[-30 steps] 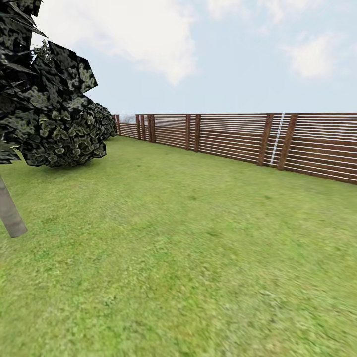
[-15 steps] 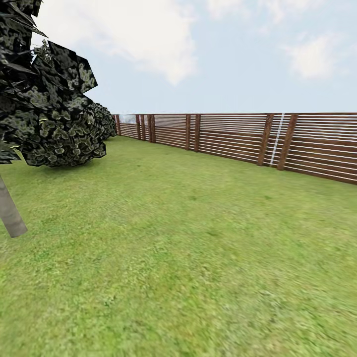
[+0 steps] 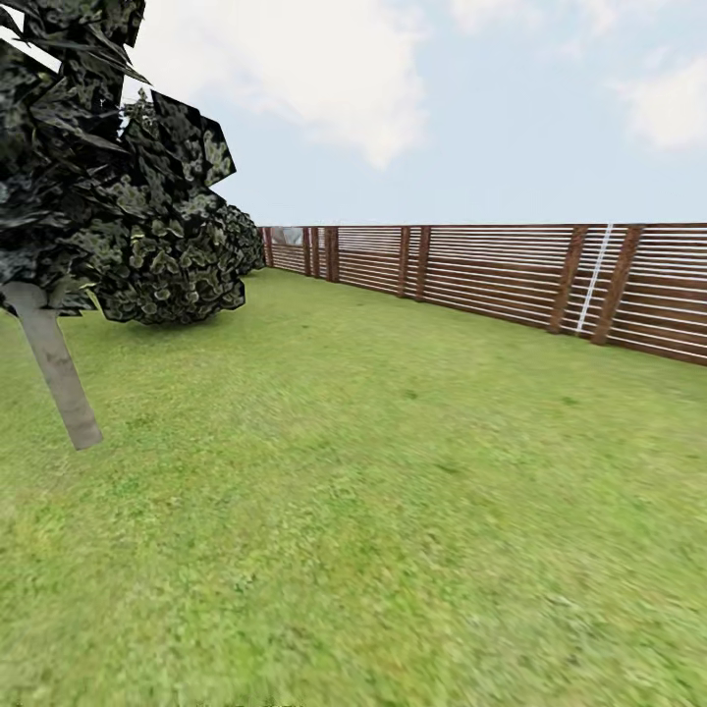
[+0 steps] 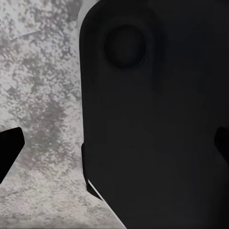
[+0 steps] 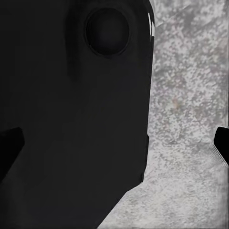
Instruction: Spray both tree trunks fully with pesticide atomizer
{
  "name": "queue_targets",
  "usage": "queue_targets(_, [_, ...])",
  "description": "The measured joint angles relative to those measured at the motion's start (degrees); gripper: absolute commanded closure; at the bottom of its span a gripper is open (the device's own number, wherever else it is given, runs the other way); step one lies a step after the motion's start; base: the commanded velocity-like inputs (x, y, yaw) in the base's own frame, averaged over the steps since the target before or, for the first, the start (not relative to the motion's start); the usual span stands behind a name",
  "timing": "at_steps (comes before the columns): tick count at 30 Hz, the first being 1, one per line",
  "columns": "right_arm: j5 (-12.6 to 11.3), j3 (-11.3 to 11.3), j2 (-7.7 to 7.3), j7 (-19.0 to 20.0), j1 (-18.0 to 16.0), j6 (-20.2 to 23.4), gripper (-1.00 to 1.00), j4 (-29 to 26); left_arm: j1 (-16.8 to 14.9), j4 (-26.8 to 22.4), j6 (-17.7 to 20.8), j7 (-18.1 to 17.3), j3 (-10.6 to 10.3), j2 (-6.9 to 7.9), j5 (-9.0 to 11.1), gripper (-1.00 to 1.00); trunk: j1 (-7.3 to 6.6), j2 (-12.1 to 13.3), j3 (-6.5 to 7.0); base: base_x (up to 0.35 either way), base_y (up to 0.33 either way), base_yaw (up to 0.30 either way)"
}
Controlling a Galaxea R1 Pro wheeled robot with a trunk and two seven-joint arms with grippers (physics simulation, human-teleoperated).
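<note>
The garden's green lawn [image 3: 373, 511] stretches ahead to a brown slatted fence [image 3: 511, 280]. The pesticide atomizer is out of view. In the left wrist view my left gripper [image 4: 114, 152] is open, one dark fingertip [image 4: 8, 150] at each edge of the picture and nothing held between them. My right gripper [image 5: 114, 150] is open in the same way, its fingertips [image 5: 9, 148] wide apart. Behind each gripper sits a black part of the robot's body [image 4: 152, 119] over a mottled grey surface [image 4: 43, 95].
A dark, near-black-leaved tree [image 3: 88, 167] on a thin leaning grey stem [image 3: 61, 373] stands at the left. Behind it is a dark bush [image 3: 182, 270]. The fence runs from the far left corner [image 3: 285, 245] along the right side.
The whole head view has shifted to the right, so the camera has turned left. More of the dark tree and its stem shows now.
</note>
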Motion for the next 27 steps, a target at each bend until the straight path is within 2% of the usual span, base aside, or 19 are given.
queue_targets(21, [0.07,0.06,0.0,-0.06,0.0,-0.02,-1.0,-0.08,0.0,-0.02,-0.96,-0.17,0.0,0.06,0.04,-1.0,0.0,0.0,0.0,0.0,0.0,0.284])
queue_targets(27, [0.07,0.07,0.05,-0.08,0.0,-0.06,-1.0,-0.09,0.0,-0.02,-1.63,-3.08,-0.01,0.21,0.07,-1.0,0.0,0.0,0.0,0.0,0.0,0.285])
